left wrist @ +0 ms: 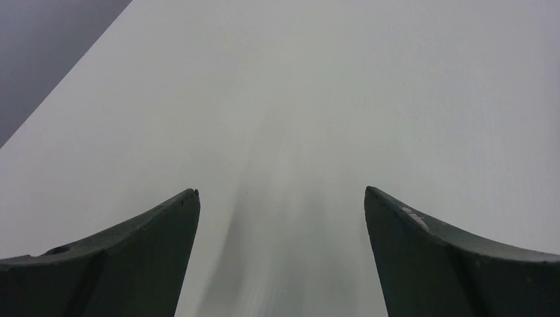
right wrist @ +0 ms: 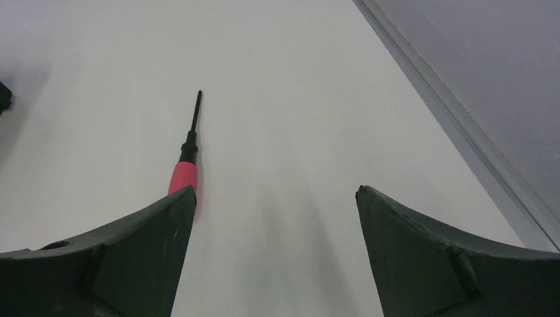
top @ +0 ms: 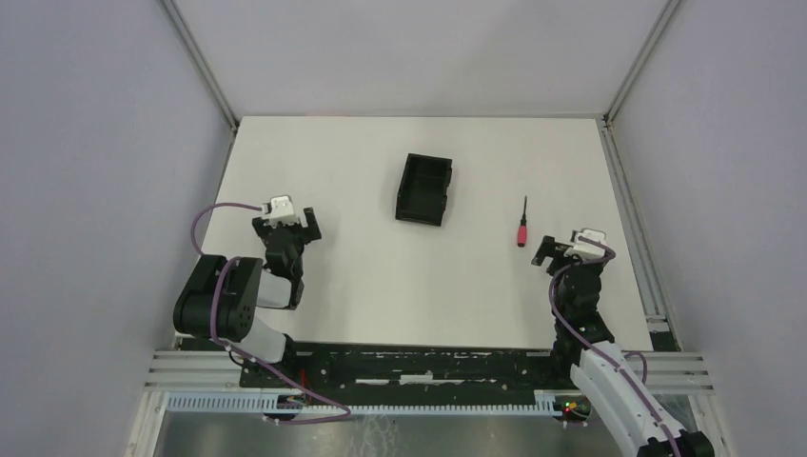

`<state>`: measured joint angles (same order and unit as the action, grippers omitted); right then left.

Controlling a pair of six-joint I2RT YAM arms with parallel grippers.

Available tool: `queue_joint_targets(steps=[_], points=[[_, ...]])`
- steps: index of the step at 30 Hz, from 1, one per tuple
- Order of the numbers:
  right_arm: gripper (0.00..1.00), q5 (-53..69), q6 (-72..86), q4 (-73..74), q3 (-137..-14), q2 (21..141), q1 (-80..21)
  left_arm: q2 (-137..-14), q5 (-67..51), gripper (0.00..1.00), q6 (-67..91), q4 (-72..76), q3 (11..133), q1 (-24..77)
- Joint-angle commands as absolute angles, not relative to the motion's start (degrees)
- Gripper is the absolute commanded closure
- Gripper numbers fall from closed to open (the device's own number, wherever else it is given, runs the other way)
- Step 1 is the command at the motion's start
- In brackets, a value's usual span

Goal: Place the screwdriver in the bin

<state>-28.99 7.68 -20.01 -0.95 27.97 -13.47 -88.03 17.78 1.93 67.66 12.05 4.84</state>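
On the table, the screwdriver lay flat, well right of the bin, just ahead of the right gripper, whose fingers stood apart, as did those of the left gripper. It looked light, stiff, apt to roll; its red handle seemed the best hold. One finger hid the handle's butt in the right wrist view.

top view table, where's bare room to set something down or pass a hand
Widest bare stretch: between the left gripper and the bin, running to the far edge of the table. Also free: the near middle between the two grippers. Tightest: the right side, where the screwdriver lies just ahead of the open right gripper.
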Motion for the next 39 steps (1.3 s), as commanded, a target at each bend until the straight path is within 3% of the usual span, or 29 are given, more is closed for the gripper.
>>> queue_joint_targets(steps=[1,12,18,27,33,39], points=[[0.02,-28.6,8.3,-21.0,-6.2,30.4,-13.4,-88.1,17.6,0.0,2.7,69.6,13.0,4.7],[0.02,-24.1,7.9,-4.3,-33.2,49.0,-13.4,-88.1,17.6,0.0,2.7,69.7,13.0,4.7],[0.04,-23.3,8.1,20.7,-59.0,73.7,-11.9,-88.2,17.6,0.0,2.7,69.7,13.0,4.7],[0.19,-8.6,6.4,25.3,-67.3,97.9,-8.1,-88.2,17.6,0.0,2.7,69.7,13.0,4.7],[0.42,-5.2,5.7,23.1,-64.4,105.4,-8.2,-88.2,17.6,0.0,2.7,69.7,13.0,4.8],[0.91,-8.6,5.3,27.0,-66.9,106.0,-8.1,-88.2,17.6,0.0,2.7,69.7,13.0,4.7]])
